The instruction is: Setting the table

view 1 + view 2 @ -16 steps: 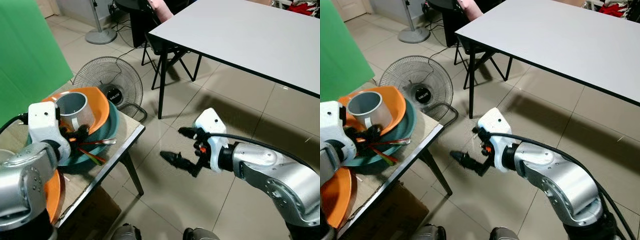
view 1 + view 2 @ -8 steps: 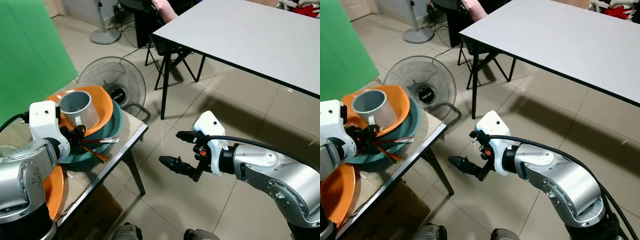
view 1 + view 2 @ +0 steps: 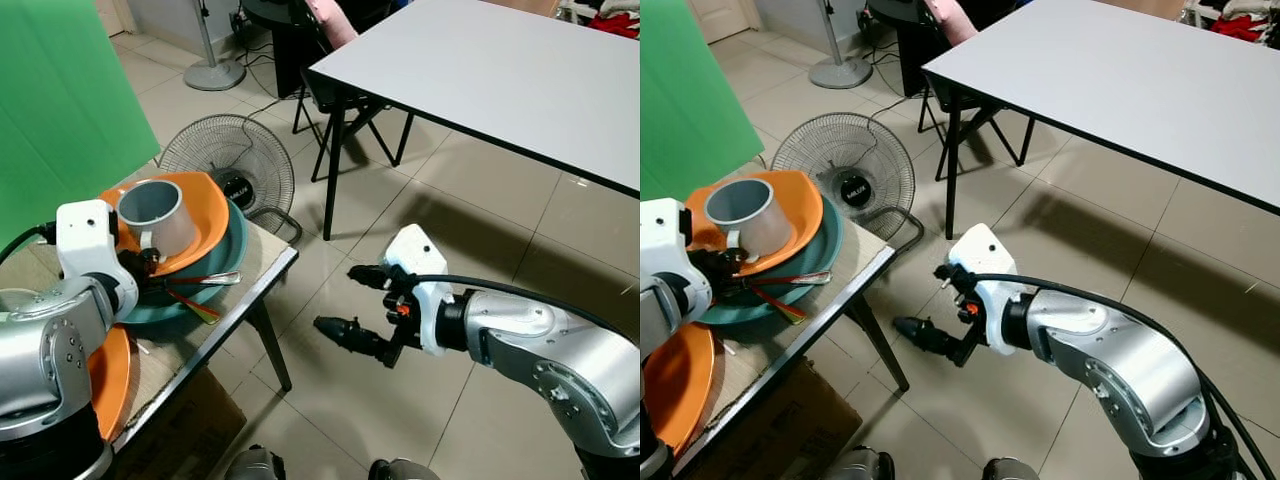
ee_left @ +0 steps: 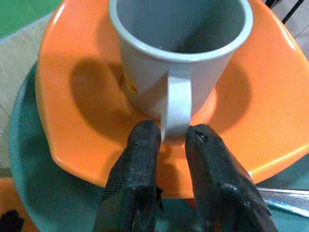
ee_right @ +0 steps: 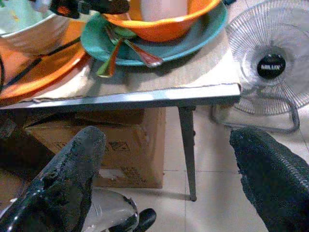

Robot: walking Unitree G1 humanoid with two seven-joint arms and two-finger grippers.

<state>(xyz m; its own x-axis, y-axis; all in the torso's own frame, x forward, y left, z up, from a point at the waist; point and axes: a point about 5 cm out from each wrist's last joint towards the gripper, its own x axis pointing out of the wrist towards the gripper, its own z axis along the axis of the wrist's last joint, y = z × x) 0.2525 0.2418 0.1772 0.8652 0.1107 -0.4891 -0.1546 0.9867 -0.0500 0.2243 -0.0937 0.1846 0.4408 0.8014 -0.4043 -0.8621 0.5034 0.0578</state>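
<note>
We are pinching the handle of the grey mug (image 4: 179, 53) with the left gripper (image 4: 172, 137), since the handle offers the firmest purchase. The mug is standing upright, mouth up, on the orange plate (image 3: 205, 215) stacked in the teal dish (image 3: 820, 255) near the side table's (image 3: 255, 275) front corner, its handle pointing toward us. The right gripper (image 3: 362, 300) is hovering spread over the floor.

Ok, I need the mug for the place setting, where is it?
The grey mug stands in the orange bowl on the teal plate, on the robot's left, with the left hand at its handle.
</note>
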